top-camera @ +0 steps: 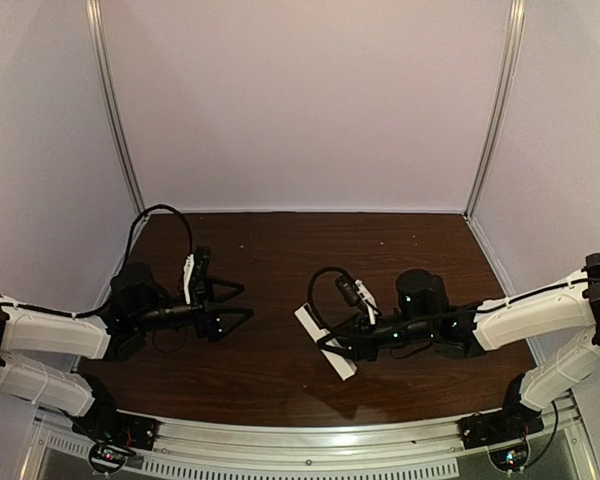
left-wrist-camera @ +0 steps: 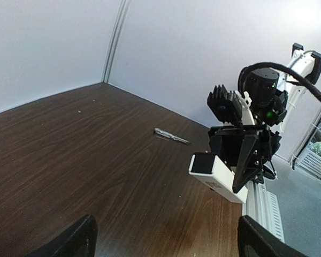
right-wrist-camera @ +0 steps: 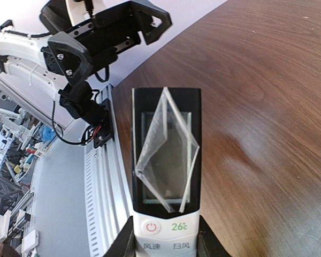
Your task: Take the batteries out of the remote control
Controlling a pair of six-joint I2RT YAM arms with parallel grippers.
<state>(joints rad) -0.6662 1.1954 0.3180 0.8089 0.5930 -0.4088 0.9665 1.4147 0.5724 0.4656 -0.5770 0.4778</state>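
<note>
My right gripper [top-camera: 338,345] is shut on the white remote control [top-camera: 325,342] and holds it well above the table, right of centre. In the right wrist view the remote [right-wrist-camera: 166,160] shows its front: a dark display with a clear film lifting off it, and buttons between my fingers [right-wrist-camera: 117,243]. The left wrist view shows the remote's end [left-wrist-camera: 216,175] in the right gripper [left-wrist-camera: 249,160]. My left gripper [top-camera: 242,305] is open and empty, pointing at the remote from the left, apart from it. No batteries show.
A slim metal screwdriver [left-wrist-camera: 171,136] lies on the dark wooden table [top-camera: 280,250] beyond the remote. White walls close in the table on three sides. A metal rail [top-camera: 310,440] runs along the near edge.
</note>
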